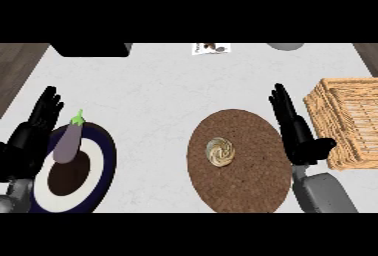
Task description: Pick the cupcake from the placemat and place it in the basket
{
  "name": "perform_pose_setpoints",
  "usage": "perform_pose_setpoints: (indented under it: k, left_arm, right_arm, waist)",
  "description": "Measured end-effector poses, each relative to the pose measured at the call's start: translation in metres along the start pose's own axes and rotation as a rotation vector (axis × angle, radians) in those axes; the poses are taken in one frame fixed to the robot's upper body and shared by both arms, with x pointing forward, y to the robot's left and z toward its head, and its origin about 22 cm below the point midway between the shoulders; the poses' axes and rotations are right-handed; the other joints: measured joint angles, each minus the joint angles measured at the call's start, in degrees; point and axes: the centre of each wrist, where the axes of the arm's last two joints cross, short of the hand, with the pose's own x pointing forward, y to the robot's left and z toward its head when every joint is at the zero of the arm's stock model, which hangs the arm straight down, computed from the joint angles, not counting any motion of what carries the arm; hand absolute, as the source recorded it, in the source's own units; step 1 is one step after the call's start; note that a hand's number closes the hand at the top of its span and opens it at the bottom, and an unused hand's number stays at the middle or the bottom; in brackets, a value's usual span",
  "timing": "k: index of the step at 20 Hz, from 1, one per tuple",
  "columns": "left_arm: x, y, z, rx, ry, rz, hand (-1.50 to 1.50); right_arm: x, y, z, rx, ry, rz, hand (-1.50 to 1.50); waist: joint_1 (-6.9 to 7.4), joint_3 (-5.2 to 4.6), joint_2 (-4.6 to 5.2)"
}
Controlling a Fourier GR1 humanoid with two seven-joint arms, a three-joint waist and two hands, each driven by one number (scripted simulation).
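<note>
White tabletop | right robot hand wide, holding nothing, beside cupcake on placemat | I risk squashing cupcake, or hitting basket.

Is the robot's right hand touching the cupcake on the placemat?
Apart. The head view shows bare placemat between the right hand and the cupcake.

No text, label, brand, number or sign can be read anywhere.

Woven wicker basket, rough cork-like placemat, smooth pale counter.
</note>
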Motion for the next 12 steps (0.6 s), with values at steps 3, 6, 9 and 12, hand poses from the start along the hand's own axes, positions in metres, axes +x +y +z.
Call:
perform_pose_setpoints:
  k: [3,6,9,12]
  left_arm:
    - [-0.014,-0.008,0.009,-0.01,0.088,0.01,0.0]
    - [-0.042,-0.021,0.024,-0.048,0.258,0.036,0.0]
    - [-0.061,-0.031,0.038,-0.095,0.375,0.052,0.0]
    - [-0.066,-0.032,0.04,-0.105,0.397,0.062,0.0]
  right_arm:
    - [0.019,0.025,-0.018,0.092,-0.058,-0.064,1.5]
    - [0.053,0.06,-0.042,0.252,-0.147,-0.153,1.5]
    - [0.074,0.105,-0.044,0.504,-0.231,-0.141,1.5]
    - [0.078,0.15,-0.029,0.626,-0.257,-0.088,-1.5]
  waist:
    - [-0.22,-0.86,0.8]
    - [0.39,-1.34,1.6]
    - [1.23,-1.53,1.78]
    - [0.64,-1.28,1.38]
